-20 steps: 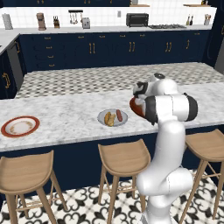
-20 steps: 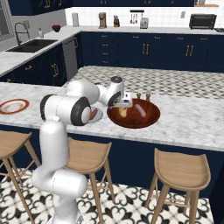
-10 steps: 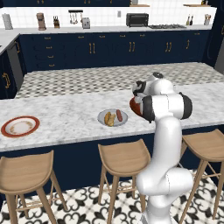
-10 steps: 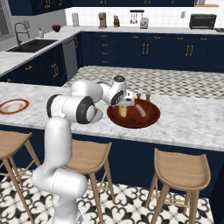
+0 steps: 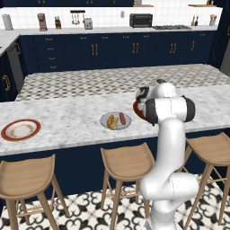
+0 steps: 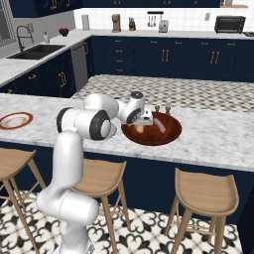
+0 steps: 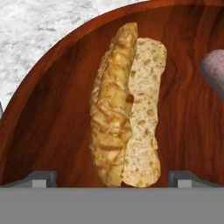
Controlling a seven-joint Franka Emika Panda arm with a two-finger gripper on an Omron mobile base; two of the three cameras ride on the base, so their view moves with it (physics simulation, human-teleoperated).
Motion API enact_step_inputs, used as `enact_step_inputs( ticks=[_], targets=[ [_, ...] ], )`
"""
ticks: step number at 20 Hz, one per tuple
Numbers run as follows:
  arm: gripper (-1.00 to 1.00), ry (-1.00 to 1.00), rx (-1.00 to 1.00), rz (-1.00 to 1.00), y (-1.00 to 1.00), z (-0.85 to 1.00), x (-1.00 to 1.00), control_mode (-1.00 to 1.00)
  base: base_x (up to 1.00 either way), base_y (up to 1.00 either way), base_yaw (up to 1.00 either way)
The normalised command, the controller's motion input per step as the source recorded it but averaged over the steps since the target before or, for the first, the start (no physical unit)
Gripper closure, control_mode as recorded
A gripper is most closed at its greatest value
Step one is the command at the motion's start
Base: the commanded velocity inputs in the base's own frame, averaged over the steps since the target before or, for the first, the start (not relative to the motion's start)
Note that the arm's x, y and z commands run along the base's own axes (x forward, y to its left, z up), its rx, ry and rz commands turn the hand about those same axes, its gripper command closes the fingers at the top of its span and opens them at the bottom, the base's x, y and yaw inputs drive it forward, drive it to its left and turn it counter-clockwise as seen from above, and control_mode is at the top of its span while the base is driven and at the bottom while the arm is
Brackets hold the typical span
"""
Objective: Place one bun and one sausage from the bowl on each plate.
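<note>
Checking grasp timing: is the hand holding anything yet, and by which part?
Nothing is held. The open hand straddles the golden split bun in the dark orange-red bowl.

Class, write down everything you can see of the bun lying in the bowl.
The bun is long and split lengthwise: one half shows a glossy, browned golden crust, the other a pale, speckled crumb face. It lies flat on the floor of the dark orange-red bowl, near its rim, and looks soft and baked. The open gripper sits over one end without touching it.

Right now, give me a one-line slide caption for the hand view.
Open end effector poised over the bun in the bowl, sausage at the edge.
</note>
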Motion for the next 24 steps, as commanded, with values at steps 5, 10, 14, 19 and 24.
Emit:
enact_step_inputs(
  ticks=[5,10,14,19,24],
  targets=[
    [-1.00,0.00,0.00,0.00,-0.02,0.00,0.20,-1.00,0.00,0.00,0.00],
    [-1.00,0.00,0.00,0.00,-0.01,-0.11,0.29,-1.00,0.00,0.00,0.00],
    [-1.00,0.00,0.00,0.00,-0.01,-0.24,0.04,-1.00,0.00,0.00,0.00],
    [1.00,0.00,0.00,0.00,0.00,-0.02,0.05,-1.00,0.00,0.00,0.00],
    [1.00,0.00,0.00,-0.03,0.00,0.16,0.00,-1.00,0.00,0.00,0.00]
  ],
)
